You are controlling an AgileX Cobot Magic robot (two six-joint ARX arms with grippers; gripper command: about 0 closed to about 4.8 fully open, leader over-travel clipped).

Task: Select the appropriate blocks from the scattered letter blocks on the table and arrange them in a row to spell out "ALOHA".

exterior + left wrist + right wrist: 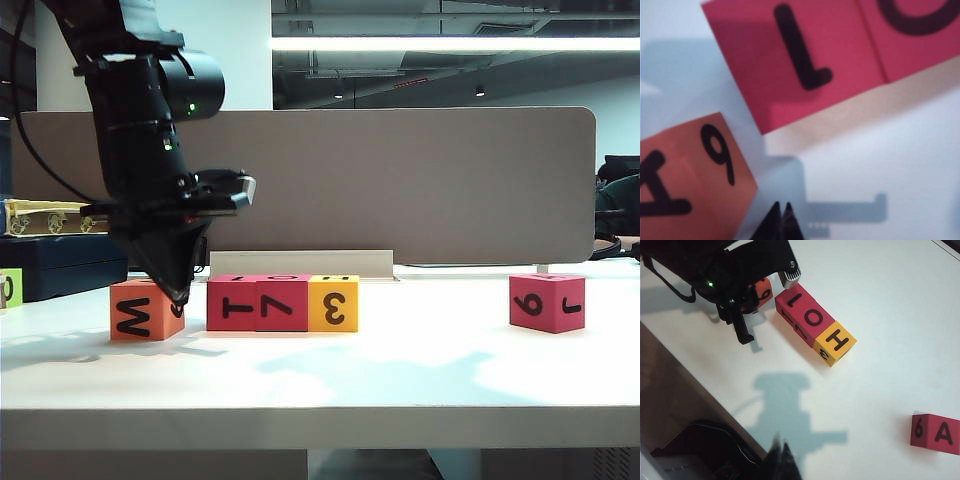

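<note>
1. Three blocks spelling L, O, H sit touching in a row (pixel 815 327) on the table (pixel 400 370).
2. The left gripper (pixel 180 292), clenched and empty, sits at the orange block (pixel 145 310) just beside that row; nudging it flush looks like the step in hand.
3. The right gripper (pixel 781 460), clenched and empty, hovers well apart from the row.
4. The far pink block (pixel 936 433), top face A, lies well apart from the row and must join next to H.

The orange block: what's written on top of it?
The orange block shows an A on its top face. From the front, the left hand, shut, covers part of it.
</note>
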